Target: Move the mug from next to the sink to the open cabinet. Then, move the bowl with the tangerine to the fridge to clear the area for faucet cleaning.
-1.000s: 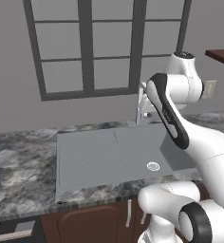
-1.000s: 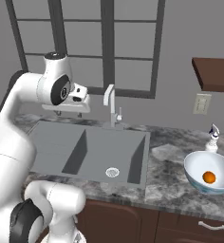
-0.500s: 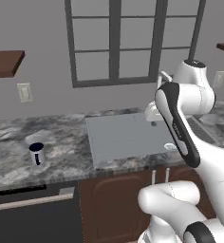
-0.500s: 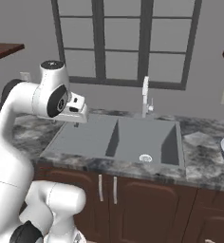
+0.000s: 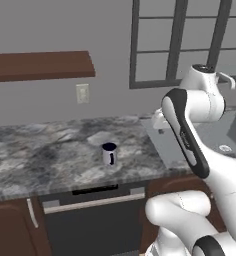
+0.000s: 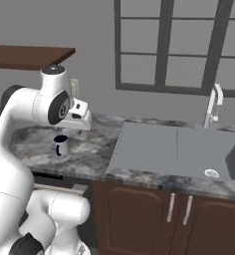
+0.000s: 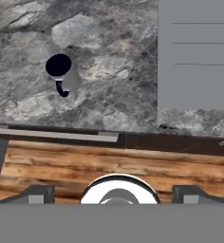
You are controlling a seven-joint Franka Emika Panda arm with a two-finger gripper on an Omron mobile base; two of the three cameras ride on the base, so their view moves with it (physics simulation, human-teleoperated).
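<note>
Mug (image 5: 109, 153) stands upright on the grey marbled surface (image 5: 45, 150), left of the sink (image 6: 179, 149), well apart from its edge, near the surface's front edge. Dark inside, dark handle facing the front; from above in the hand view the mug (image 7: 62, 72) sits upper left, handle curling toward the floor side. In the right base view the mug (image 6: 60, 145) is just below the arm's wrist, fully in view. Jaws: hand sits up over the surface between mug and sink, pointing down; two dark tips sit far apart at the bottom corners of the hand view, so jaws look open, nothing between them. Gripper (image 6: 82, 120) not touching the mug. Sink is a flat grey basin with ribbed drainboard and a small round drain (image 6: 211, 173); faucet (image 6: 214, 104) upright at its back under the window (image 6: 189, 45). Brown shelf (image 5: 40, 65) on the wall above the surface. Wall outlet (image 5: 82, 93) below it. Dishwasher front (image 5: 92, 220) under the surface below the mug. Wooden floor (image 7: 109, 166) seen past the surface edge.
</note>
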